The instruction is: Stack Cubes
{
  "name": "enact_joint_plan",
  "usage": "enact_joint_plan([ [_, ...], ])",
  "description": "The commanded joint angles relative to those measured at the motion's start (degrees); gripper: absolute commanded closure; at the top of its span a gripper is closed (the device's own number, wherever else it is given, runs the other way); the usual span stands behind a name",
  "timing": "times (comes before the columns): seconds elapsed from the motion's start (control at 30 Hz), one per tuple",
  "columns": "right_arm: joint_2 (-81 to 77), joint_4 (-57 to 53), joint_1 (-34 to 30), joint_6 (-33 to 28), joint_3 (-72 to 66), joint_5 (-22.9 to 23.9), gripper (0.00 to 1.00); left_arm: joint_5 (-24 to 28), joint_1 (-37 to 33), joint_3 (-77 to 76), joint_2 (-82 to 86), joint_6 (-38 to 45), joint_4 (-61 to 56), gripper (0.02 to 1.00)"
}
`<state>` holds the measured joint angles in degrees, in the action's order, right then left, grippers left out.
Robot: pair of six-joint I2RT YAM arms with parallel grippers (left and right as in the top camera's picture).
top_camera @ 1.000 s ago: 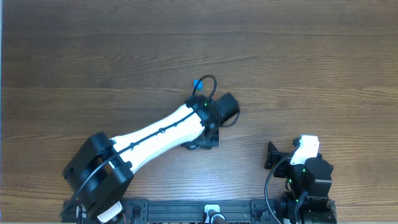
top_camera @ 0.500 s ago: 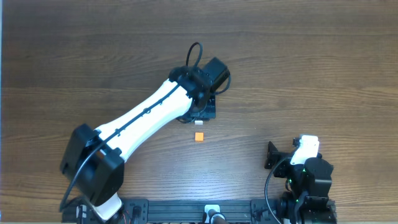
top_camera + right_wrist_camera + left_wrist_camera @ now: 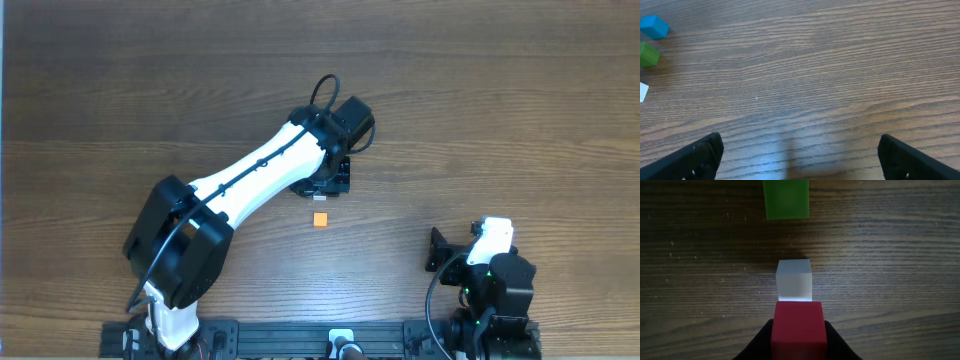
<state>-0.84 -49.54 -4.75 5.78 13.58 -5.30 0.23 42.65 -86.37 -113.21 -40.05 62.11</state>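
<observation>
Item 1: red cube [image 3: 799, 322] is clamped between the fingers of my L gripper [image 3: 799, 331], just at the near edge of the white cube [image 3: 794, 280]; contact w/ it can't be determined.

Item 2: green cube [image 3: 786, 198] lies beyond the white cube, apart from it. Blue cube [image 3: 654, 26] sits past the green one, farther from the white cube.

Item 3: orange cube [image 3: 320, 220] lies near the white cube, on my base side.

Item 4: my R gripper [image 3: 801, 150] is well apart from the white cube, fingers spread, holding nothing, low over the wood table [image 3: 500, 100].
</observation>
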Motion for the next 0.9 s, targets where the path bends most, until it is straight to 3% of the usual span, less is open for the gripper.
enact_joint_plan([
  [0.03, 0.5, 0.0, -0.3, -0.3, -0.2, -0.2, 0.007, 0.8, -0.5, -0.9, -1.8, 0.6, -0.2, 0.978],
  [0.9, 0.5, 0.0, -0.3, -0.3, -0.2, -0.2, 0.007, 0.5, -1.2, -0.9, -3.8, -2.4, -1.4, 0.978],
])
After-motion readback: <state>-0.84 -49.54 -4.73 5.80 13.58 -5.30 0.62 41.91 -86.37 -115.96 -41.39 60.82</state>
